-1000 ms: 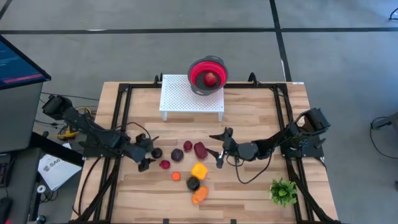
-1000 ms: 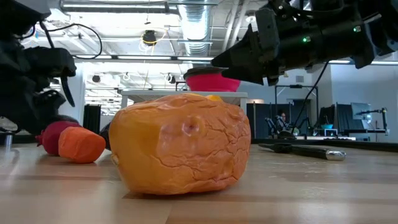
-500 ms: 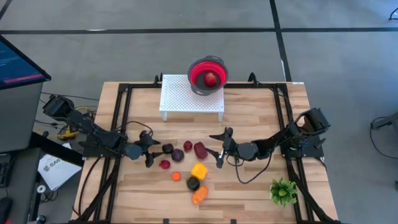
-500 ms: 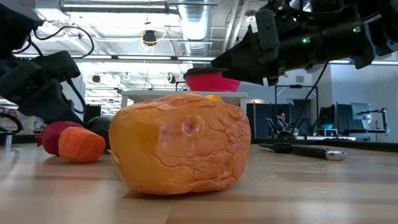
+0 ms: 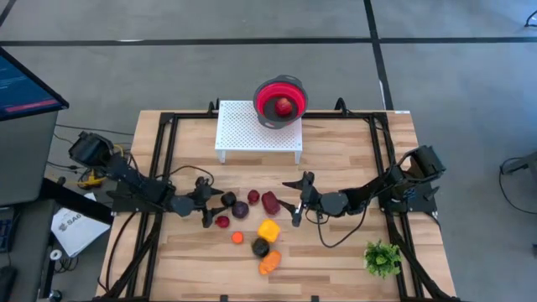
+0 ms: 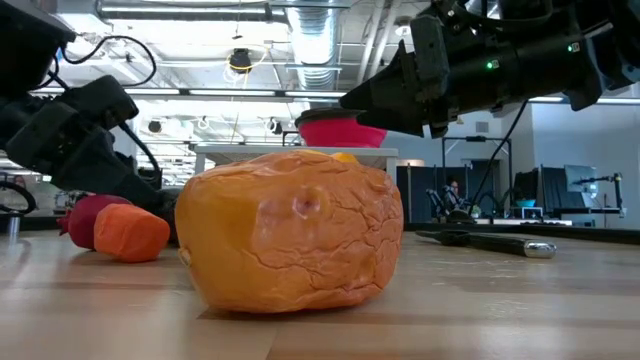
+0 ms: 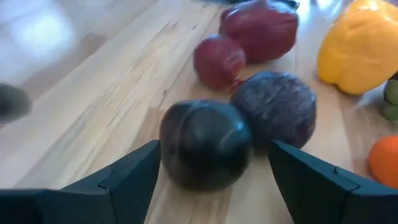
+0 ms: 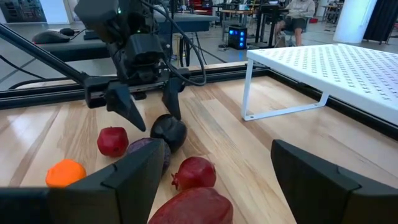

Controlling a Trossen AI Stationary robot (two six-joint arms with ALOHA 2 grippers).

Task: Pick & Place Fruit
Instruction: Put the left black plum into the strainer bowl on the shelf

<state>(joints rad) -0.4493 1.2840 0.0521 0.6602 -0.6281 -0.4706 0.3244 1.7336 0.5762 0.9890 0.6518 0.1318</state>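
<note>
Two grippers wide open: left gripper straddling black plum, ungripped; right gripper empty beside dark red fruit.

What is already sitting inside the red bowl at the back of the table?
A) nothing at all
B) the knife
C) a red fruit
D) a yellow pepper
C: the high view shows a red fruit lying in the red bowl, which stands on the white perforated rack, while the yellow pepper lies out on the wooden table.
</note>
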